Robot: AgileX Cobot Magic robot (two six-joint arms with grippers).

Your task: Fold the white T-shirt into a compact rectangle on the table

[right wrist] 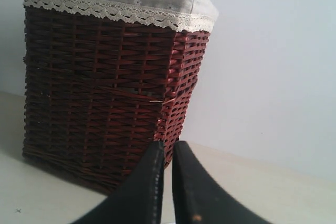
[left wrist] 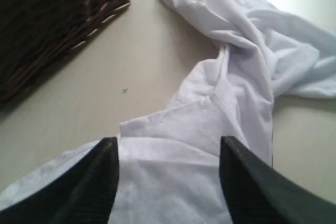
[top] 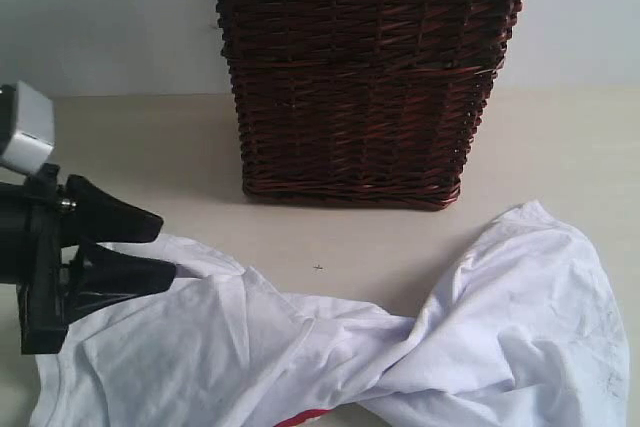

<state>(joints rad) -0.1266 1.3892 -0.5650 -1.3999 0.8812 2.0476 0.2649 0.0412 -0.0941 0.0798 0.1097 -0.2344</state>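
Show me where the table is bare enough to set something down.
Bare table lies left of the wicker basket, right of it, and in the strip between its front and the white T-shirt. The near side is crowded: the shirt covers it, with the left gripper over its left end.

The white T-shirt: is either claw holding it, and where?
Neither. The left gripper is open over the white T-shirt; the right gripper is shut, empty.

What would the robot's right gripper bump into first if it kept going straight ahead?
Most likely the dark brown woven wicker basket: the shut right gripper points at its near corner, though how far off is unclear.
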